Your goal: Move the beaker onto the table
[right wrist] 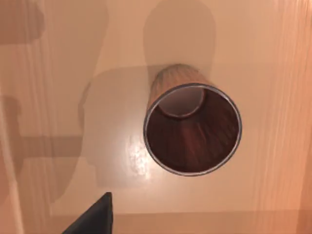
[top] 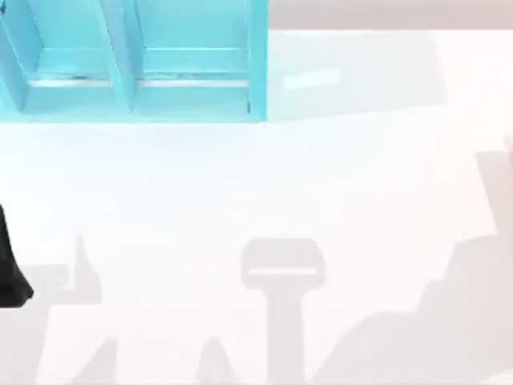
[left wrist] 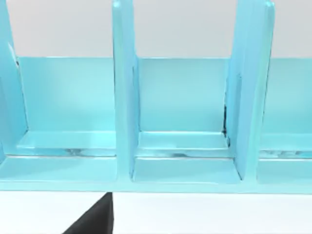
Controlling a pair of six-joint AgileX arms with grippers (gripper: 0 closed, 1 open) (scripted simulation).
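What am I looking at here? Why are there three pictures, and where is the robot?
These are three cameras on one robot with two arms. The top view looks down on a white table with a turquoise shelf unit at the back. The black bit at that view's left edge is part of the left arm; the grey shapes on the table are shadows.

The left wrist view comes from a camera on the left arm, facing the shelf unit's open compartments.

The right wrist view comes from a camera on the right arm. It looks down into the beaker, a reddish-brown cup standing upright on a wooden-looking surface. Nothing is holding it.
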